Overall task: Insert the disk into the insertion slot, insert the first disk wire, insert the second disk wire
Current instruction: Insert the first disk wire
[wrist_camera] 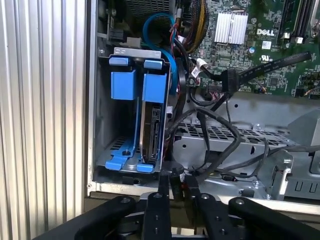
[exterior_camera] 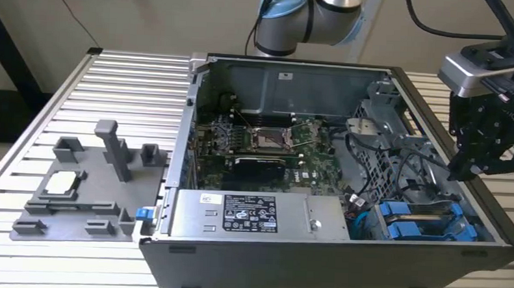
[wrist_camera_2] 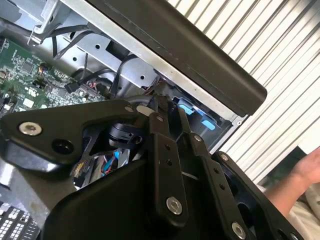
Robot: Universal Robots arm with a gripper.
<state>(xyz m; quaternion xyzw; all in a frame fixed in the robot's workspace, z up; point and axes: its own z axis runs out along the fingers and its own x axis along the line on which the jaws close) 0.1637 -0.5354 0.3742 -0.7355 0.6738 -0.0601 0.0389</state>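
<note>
Although the task opens with seating the disk [wrist_camera: 150, 127], it reads as already in the insertion slot [wrist_camera: 150, 51]: silver drive in its blue carrier, inside the grey drive cage, at the near corner of the computer case [exterior_camera: 321, 264] on the exterior view's right.

Disk stands on edge, broad faces vertical; long axis runs from the case's side wall inward toward the motherboard [wrist_camera: 280, 45]; blue handle end points inward, judged so that it can be gripped from the open interior.

Second blue carrier [wrist_camera: 122, 85] sits just beside it, between disk and case wall; looks empty.

Gripper [exterior_camera: 457, 172] hovers above the case's side wall by the cage, apart from the disk; fingers [wrist_camera: 162, 200] drawn close together, a black cable's end between them; reads as closing on the cable.

Blue cable [wrist_camera: 155, 27] loops past the handle ends; another black cable with connector [wrist_camera: 231, 80] lies loose beside the cage; whether either wire is plugged into the disk cannot be told.

Case rests on the ribbed bench [exterior_camera: 121, 86]; grey fixture [exterior_camera: 81, 188] near the bench's edge at the exterior view's left, well apart; a person's hand [wrist_camera_2: 307, 167] shows off the bench's edge in the second wrist view.
</note>
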